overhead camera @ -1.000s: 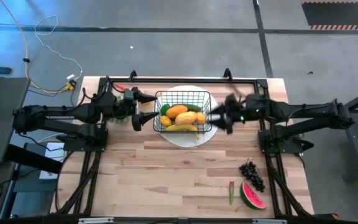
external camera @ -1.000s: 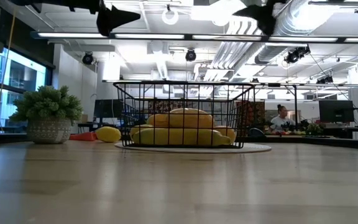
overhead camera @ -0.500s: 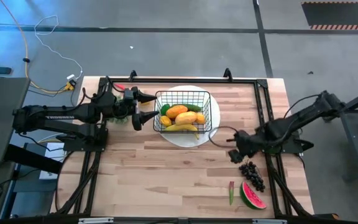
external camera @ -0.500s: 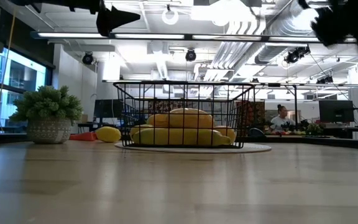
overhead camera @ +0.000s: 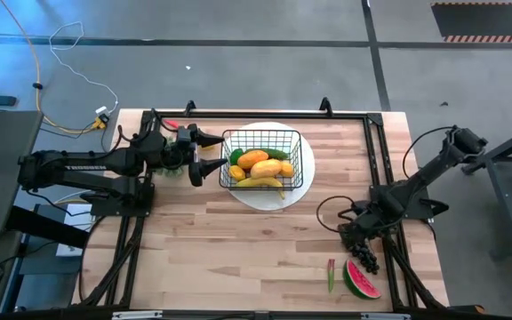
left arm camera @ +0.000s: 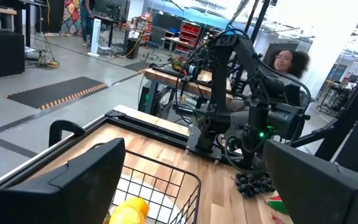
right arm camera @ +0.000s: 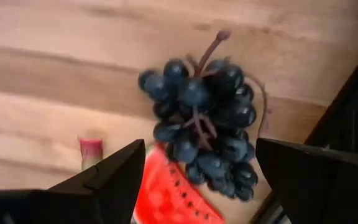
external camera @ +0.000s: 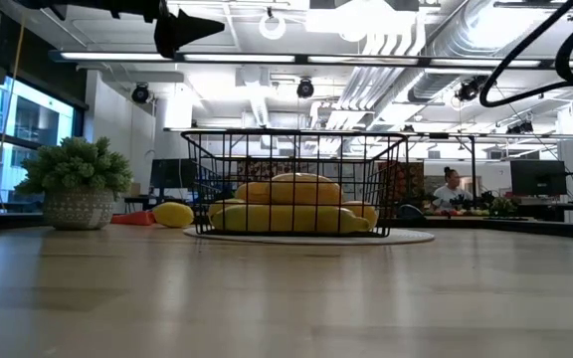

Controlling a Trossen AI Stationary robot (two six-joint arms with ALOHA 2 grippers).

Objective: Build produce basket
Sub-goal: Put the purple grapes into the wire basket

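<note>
Since the earlier frames the right arm has swung away from the basket [overhead camera: 262, 158] down to the lower right of the high view; the left arm has not shifted.

Left gripper [overhead camera: 210, 152] sits just left of the basket at centre frame, jaws spread wide, holding nothing and clear of the wire. In the low view only its dark fingertips show along the top edge.

Basket stands on a white plate [overhead camera: 305, 177] and carries produce: a banana [overhead camera: 258, 182], an orange mango [overhead camera: 252, 159], something green behind. Mesh hides the lower pieces. No readable writing anywhere.

Right gripper [overhead camera: 356, 228] hangs over the dark grapes [overhead camera: 364, 251], jaws wide apart, empty. Its wrist view shows the grapes [right arm camera: 207, 118] between the two fingers, not touched. From above the arm covers part of the bunch.

Watermelon slice [overhead camera: 361, 281] lies just below the grapes, cut off by the frame's edge in the wrist view. A thin red-and-green piece [overhead camera: 331, 274] lies left of it, too small to identify.
</note>
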